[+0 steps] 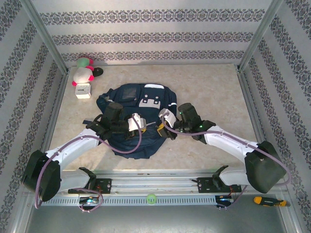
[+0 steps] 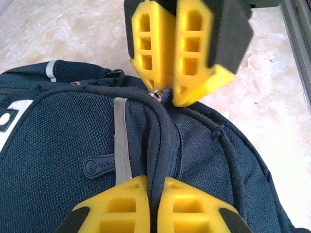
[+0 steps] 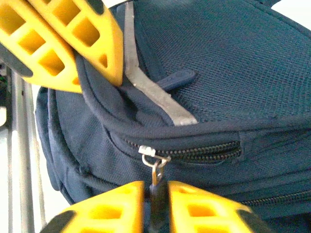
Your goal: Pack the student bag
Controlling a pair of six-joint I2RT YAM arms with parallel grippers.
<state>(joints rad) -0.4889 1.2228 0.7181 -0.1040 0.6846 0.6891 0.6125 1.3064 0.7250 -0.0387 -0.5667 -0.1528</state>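
Left arm (image 1: pixel 73 144) bent, forearm angling inward — left gripper (image 2: pixel 155 183) clamped on a fabric ridge of the student bag (image 1: pixel 146 143), lying on the table (image 1: pixel 209 97). Right arm (image 1: pixel 228 141) mirrors it — right gripper (image 3: pixel 155 187) pinching the zip pull (image 3: pixel 155 167).
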